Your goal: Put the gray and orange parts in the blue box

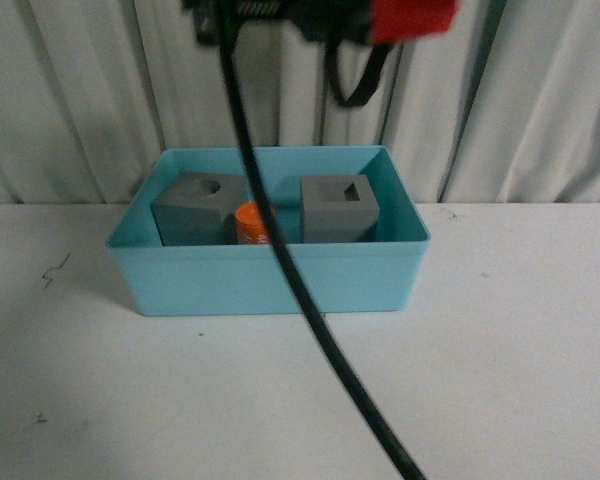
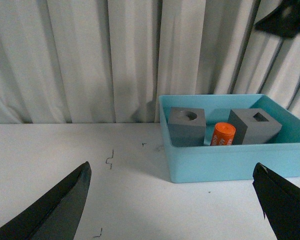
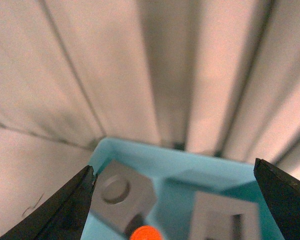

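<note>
Two gray cubes (image 1: 194, 208) (image 1: 338, 209), one orange cylinder (image 1: 250, 223) inside blue box (image 1: 270, 280).

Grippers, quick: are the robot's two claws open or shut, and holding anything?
Left gripper: open, fingers spread wide, holding nothing.
Right gripper: open, holding nothing.

the box (image 1: 270, 280) sits at the centre of the front view, on the table (image 1: 500, 360), before the curtain (image 1: 70, 100). inside it, the cube with a round recess (image 1: 195, 208) lies left, the cube with a square recess (image 1: 338, 208) right, and the cylinder (image 1: 250, 224) between them, nearer the front wall. a cable (image 1: 310, 320) crosses before the box, running toward the frame's lower right.
</note>
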Motion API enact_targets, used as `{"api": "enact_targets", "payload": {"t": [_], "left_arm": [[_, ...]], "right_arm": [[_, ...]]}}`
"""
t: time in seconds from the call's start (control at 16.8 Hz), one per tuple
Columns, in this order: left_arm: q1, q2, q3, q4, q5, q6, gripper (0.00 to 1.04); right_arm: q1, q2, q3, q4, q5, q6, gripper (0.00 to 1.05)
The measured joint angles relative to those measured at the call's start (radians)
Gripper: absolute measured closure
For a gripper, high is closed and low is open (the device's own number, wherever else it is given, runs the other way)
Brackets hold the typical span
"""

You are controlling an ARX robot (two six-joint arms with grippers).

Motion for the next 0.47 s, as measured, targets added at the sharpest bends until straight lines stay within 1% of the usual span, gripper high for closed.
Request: {"api": "enact_targets", "payload": {"t": [0.12, 0.18, 0.36, 0.42, 0.47], "left_arm": [[0.000, 0.000, 0.000, 0.000, 0.000, 0.000, 0.07], [0.000, 0.000, 0.000, 0.000, 0.000, 0.000, 0.07], [0.000, 0.000, 0.000, 0.000, 0.000, 0.000, 0.07], [0.000, 0.000, 0.000, 0.000, 0.000, 0.000, 0.07], [0.000, 0.000, 0.000, 0.000, 0.000, 0.000, 0.07]], "right_arm": [[-0.075, -0.276, -0.266, 0.071, 0.030, -0.034, 0.06], [-0.125, -0.413, -0.444, 0.103, 0.069, -0.064, 0.06], [-0.243, -0.762, -0.888, -0.010, 0.135, -0.069, 0.06], [-0.262, -0.916, -1.003, -0.078, 0.165, -0.037, 0.06], [-0.245, -1.106, -1.106, -0.182, 0.195, 0.039, 0.06]]}}
